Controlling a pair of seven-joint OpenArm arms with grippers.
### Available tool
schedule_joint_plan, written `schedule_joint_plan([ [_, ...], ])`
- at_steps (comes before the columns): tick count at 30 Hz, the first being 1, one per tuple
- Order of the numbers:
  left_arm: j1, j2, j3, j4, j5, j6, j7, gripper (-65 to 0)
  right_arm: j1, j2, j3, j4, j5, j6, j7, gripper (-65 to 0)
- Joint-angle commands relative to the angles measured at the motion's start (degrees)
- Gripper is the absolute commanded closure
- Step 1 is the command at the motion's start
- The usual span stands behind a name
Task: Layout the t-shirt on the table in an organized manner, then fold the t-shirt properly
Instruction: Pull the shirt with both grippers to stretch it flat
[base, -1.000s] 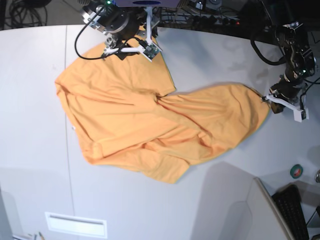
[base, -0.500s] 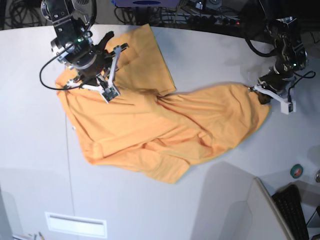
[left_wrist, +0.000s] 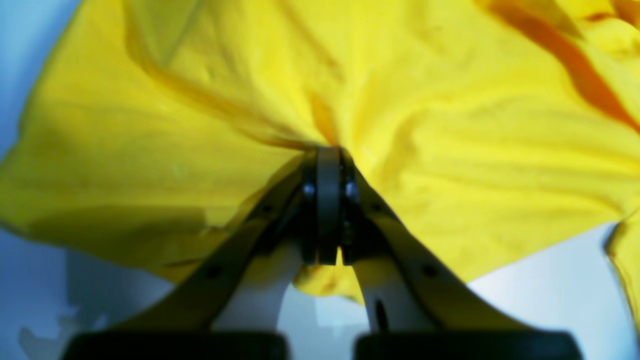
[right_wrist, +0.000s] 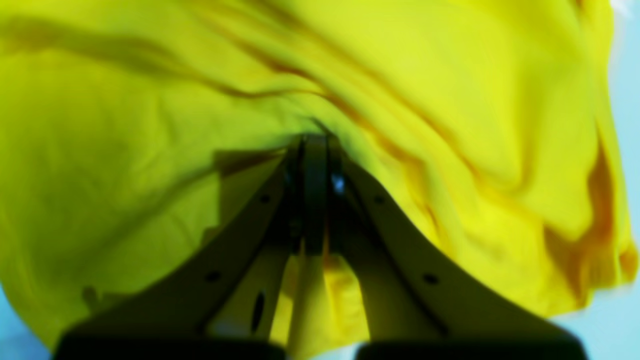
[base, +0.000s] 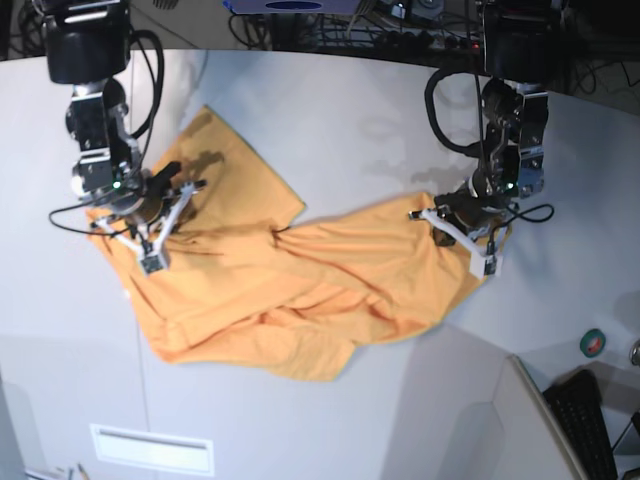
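- The t-shirt (base: 290, 290) lies crumpled across the middle of the table (base: 330, 110), bunched into folds; neither its neck, its sleeves nor any markings can be made out in the base view; its lower corner (base: 330, 372) sticks out toward the near edge.
- The right gripper (base: 150, 215), at the left of the base view, sits on the shirt's left end; in the right wrist view (right_wrist: 315, 150) its jaws are pressed together with yellow cloth (right_wrist: 200, 100) pinched between them; the picture is blurred, and the cloth fills nearly the whole frame, so which part of the shirt this is cannot be told.
- The left gripper (base: 462, 225), at the right of the base view, is on the shirt's right end; in the left wrist view (left_wrist: 328, 160) its jaws are clamped onto a gathered fold of the fabric (left_wrist: 425, 100), creases fanning out from the pinch; a strip of table (left_wrist: 550, 305) shows below the hem.
- A dark keyboard (base: 590, 420) is cut off at the bottom right corner; a small round green and red object (base: 594, 342) lies near it, too small to identify.
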Motion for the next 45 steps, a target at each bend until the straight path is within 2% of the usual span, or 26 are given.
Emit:
schedule_joint_plan([
  [1, -2.4, 0.8, 0.0, -0.8, -0.2, -0.1, -0.6, 0.0, 1.1, 1.2, 1.5, -3.7, -3.4, -1.6, -5.4, 0.0],
  [4, -6.6, 2.4, -0.1, -3.3, -0.3, -0.1, -0.3, 0.0, 5.7, 2.8, 4.7, -9.1, -3.4, -1.6, -3.7, 0.0],
  [7, -7.2, 2.5, -0.1, -0.1, -0.4, -0.1, -0.1, 0.0, 6.3, 3.7, 5.7, -7.0, -3.4, -1.6, -3.5, 0.0],
  [11, -2.6, 2.1, -0.4, 10.5, -0.5, -0.1, 1.8, 0.0, 2.6, 4.2, 5.7, 3.7, -3.4, -1.6, -3.5, 0.0],
  [16, 5.8, 2.5, -9.6, 17.4, -0.6, -0.5, 3.0, 0.0, -4.7, 3.7, 5.4, 19.4, -3.4, -1.6, -3.5, 0.0],
  [18, 7.7, 2.5, -11.6, 16.5, -2.9, -2.0, 3.0, 0.0, -6.5, 2.9, 5.4, 22.4, -3.4, -1.6, -3.5, 0.0],
  [21, 9.3, 2.1, -14.0, 13.7, -11.9, -5.7, 2.9, 0.0, -8.0, 2.2, 5.4, 24.2, -3.4, -1.5, -3.5, 0.0],
  [22, 9.4, 2.0, -14.6, 12.4, -15.1, -6.0, 2.9, -2.1, -8.2, 2.2, 5.4, 24.2, -3.4, -1.5, -3.5, 0.0],
  [24, 9.1, 2.0, -14.7, 9.7, -19.6, -6.0, 2.8, -23.5, -8.4, 2.2, 5.3, 24.1, -3.4, -1.5, -3.5, 0.0],
  [27, 7.8, 2.3, -14.6, 8.0, -21.1, -6.0, 2.8, -47.7, -8.5, 2.2, 4.0, 24.0, -3.4, -1.5, -3.7, 0.0],
  [28, 7.1, 2.4, -14.5, 7.7, -20.8, -6.0, 2.8, -52.0, -8.5, 2.2, 3.2, 23.8, -3.4, -1.5, -3.7, 0.0],
  [29, 6.4, 2.5, -14.4, 6.9, -20.8, -6.0, 2.8, -53.3, -8.5, 2.2, 2.9, 23.2, -3.4, -1.5, -3.7, 0.0],
  [36, -1.6, 2.6, -9.8, -3.1, -21.1, -6.0, 2.7, -53.2, -7.1, 2.2, 2.6, 15.1, -3.4, -1.5, -3.5, 0.0],
  [38, -3.0, 2.7, -8.9, -4.5, -21.1, -6.0, 2.7, -50.7, -7.0, 2.2, 2.9, 14.1, -3.4, -1.5, -3.4, 0.0],
  [40, -3.4, 2.7, -8.9, -4.2, -20.9, -6.0, 2.7, -38.0, -7.0, 2.2, 3.0, 13.3, -3.4, -1.5, -3.4, 0.0],
  [41, -3.4, 2.4, -8.7, -3.9, -20.8, -5.9, 2.7, -29.1, -7.0, 2.2, 3.0, 12.8, -3.4, -1.5, -3.4, 0.0],
  [43, -3.1, 2.1, -8.7, -2.7, -20.7, -5.8, 2.8, -6.6, -6.5, 2.3, 3.0, 11.4, -3.4, -1.5, -3.4, 0.0],
  [44, -3.0, 1.1, -8.6, -1.8, -20.7, -5.7, 2.9, 0.0, -6.1, 2.3, 3.0, 10.4, -3.4, -1.5, -3.4, 0.0],
  [45, -2.9, 0.2, -8.5, -0.8, -20.7, -4.8, 2.9, 0.0, -5.9, 2.3, 3.0, 9.0, -3.4, -1.5, -3.4, 0.0],
])
